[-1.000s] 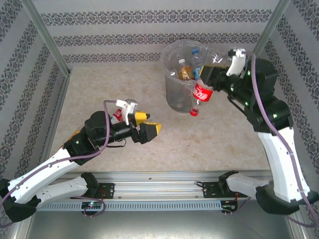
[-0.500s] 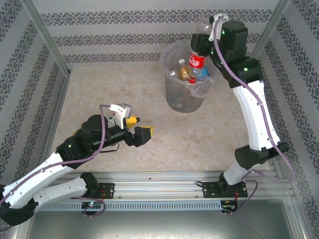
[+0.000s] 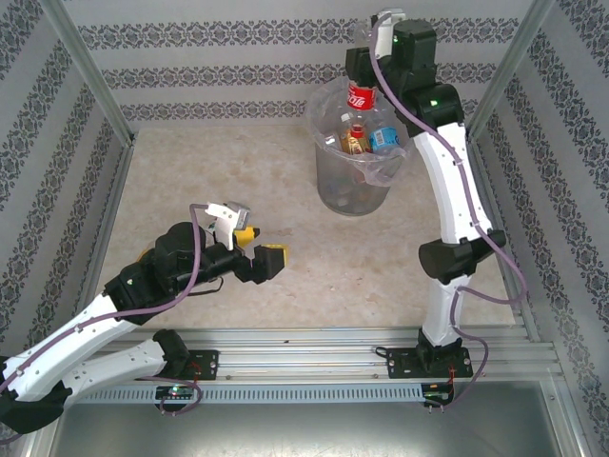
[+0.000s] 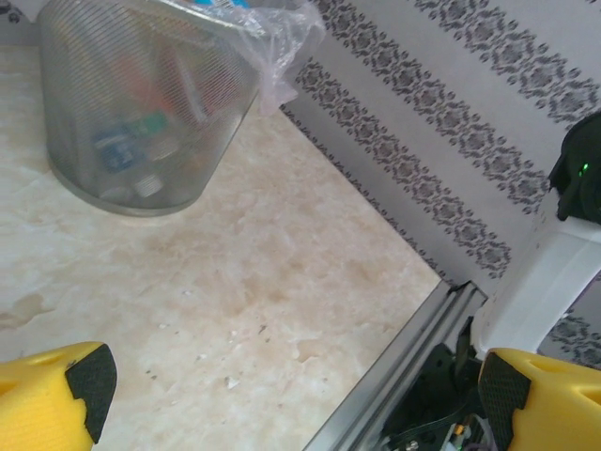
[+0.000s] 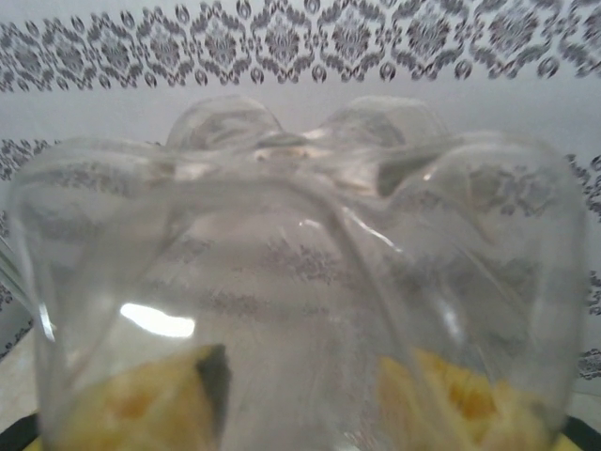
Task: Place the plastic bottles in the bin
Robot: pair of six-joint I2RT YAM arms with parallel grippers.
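My right gripper (image 3: 367,59) is shut on the base of a clear plastic bottle with a red label (image 3: 360,96). The bottle hangs cap down over the far rim of the bin (image 3: 346,196). In the right wrist view that bottle's clear base (image 5: 300,254) sits between my yellow fingers (image 5: 141,404). Inside the grey, bag-lined bin lie other bottles, one with a brown label (image 3: 354,142) and one with a blue label (image 3: 384,138). My left gripper (image 3: 264,247) hovers open and empty above the table, near and to the left of the bin. The bin (image 4: 131,103) shows at the upper left of the left wrist view.
Patterned walls close the table (image 3: 228,162) at the back and on both sides. Metal corner posts (image 3: 90,71) rise on both sides. A metal rail (image 3: 304,343) runs along the near edge. Open tabletop (image 4: 235,282) lies under my left gripper (image 4: 296,395).
My right arm has swung the red-labelled bottle from beside the bin's front right back to above its far rim. My left gripper has drifted slightly left, still open.
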